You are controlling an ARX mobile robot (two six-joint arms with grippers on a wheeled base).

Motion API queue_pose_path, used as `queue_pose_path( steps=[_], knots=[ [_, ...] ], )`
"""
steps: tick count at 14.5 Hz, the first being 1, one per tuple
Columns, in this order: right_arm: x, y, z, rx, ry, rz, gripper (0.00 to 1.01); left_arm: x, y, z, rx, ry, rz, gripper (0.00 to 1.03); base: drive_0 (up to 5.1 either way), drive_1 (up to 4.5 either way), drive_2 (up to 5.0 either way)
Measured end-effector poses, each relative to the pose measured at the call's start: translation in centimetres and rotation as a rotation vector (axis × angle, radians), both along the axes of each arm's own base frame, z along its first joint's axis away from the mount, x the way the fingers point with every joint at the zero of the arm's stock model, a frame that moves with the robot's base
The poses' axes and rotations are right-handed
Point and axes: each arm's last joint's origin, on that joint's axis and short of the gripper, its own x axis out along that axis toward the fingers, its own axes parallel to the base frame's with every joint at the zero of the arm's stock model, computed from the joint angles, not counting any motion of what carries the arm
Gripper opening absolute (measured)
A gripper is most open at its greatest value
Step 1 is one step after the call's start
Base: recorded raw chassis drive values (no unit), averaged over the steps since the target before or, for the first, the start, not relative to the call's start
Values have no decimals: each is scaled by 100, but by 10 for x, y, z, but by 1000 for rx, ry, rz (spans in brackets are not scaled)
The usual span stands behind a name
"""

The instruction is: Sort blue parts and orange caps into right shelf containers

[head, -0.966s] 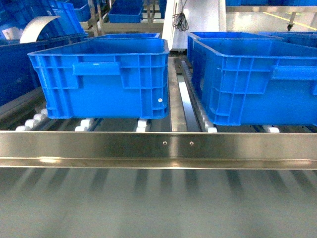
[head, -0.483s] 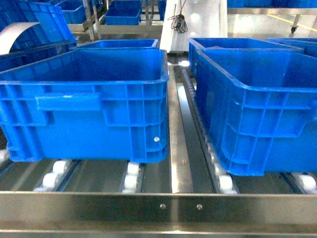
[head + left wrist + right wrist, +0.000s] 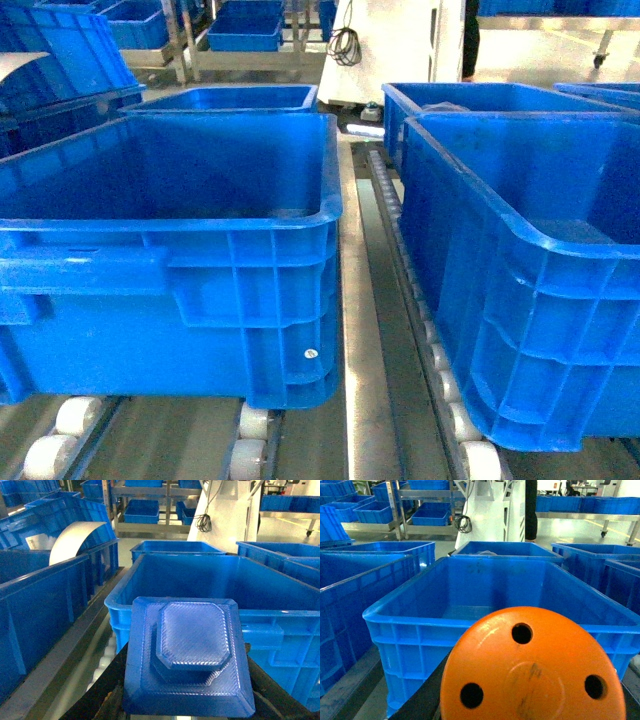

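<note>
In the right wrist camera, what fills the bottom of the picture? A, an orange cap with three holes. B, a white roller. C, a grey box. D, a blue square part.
A: a round orange cap with three dark holes sits close to the lens, in front of an open blue crate.

The light is bright and even and comes from above; the white background toward 12 o'clock is nearly overexposed in all three views. In the head view the steel shelf (image 3: 365, 330) between the crates shows soft glare, and a dark shadow lies under the left shelf container (image 3: 170, 250). The edges toward 6 o'clock are a little soft. In the left wrist view the blue part (image 3: 187, 652) is very close and slightly blurred, with a pale sheen on its top. In the right wrist view the orange cap (image 3: 532, 667) is well lit, its rim soft, while the crates behind are sharper.
</note>
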Motion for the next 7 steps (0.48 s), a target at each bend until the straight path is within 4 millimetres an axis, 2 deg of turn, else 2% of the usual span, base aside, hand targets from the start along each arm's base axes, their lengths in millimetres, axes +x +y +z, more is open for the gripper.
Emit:
queue_pose_path(
  steps=[7],
  knots=[
    [0,0,0,0,0,0,45,0,0,0,0,0,0,43,-9,405,-422]
  ],
)
